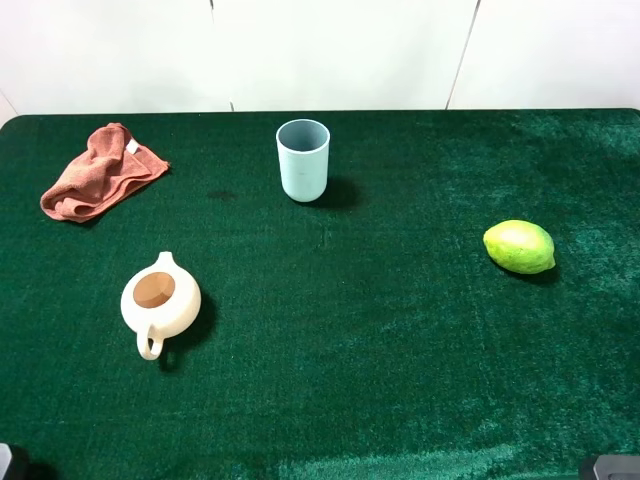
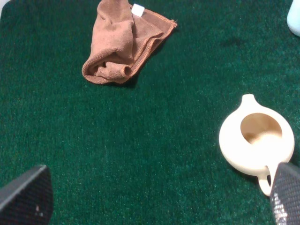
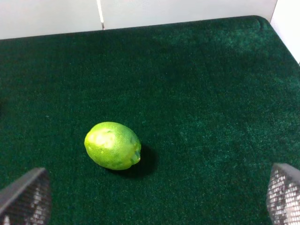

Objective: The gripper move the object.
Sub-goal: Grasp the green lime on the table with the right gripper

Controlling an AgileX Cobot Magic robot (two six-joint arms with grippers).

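The object is a small oval yellow-green fruit lying on the green table cover at the right. It also shows in the right wrist view, ahead of my right gripper and apart from it. The right gripper is open and empty, with one fingertip at each lower corner of that view. My left gripper is open and empty too, well above the cover near the cream teapot. In the high view only dark bits of the arms show at the bottom corners.
A light blue cup stands upright at the back middle. The cream teapot sits front left. A crumpled orange-brown cloth lies at the back left, also in the left wrist view. White wall panels stand behind the table.
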